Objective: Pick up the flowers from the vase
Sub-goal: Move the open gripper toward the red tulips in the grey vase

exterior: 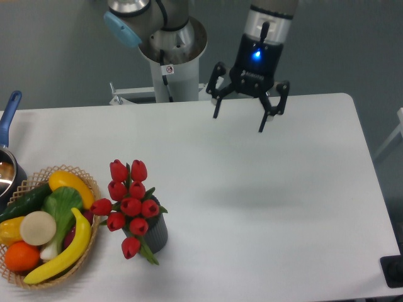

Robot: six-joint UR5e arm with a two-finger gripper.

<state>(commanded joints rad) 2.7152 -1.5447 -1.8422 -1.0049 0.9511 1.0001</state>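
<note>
The white table (271, 207) fills most of the view, its far edge running along the top and a rounded corner at about 2 o'clock. Behind that edge, near 12 o'clock, stands the arm's grey base column (171, 60) with a pale blue cap on the joint above it. The arm's wrist hangs over the far part of the table at roughly 1 o'clock, a blue light glowing on it, and under it the gripper (239, 123) hangs empty in the air, its two dark fingers spread wide apart and pointing down at the tabletop.

Down at 8 o'clock, at the left edge, sits a wicker basket (88, 182) heaped with a banana, a yellow pepper, an orange, a dark cucumber, some greens and a pale round thing. Just beside it, towards 7 o'clock, the flowers (129, 204) stand in the vase (157, 234): red tulip buds bunched tight, one bud drooping low over the front of the pot with a green leaf. The vase is dark grey, ribbed, and shorter than the bunch. It stands well apart from the gripper.

At 9 o'clock a pot with a blue handle (9, 113) pokes in at the edge.
</note>
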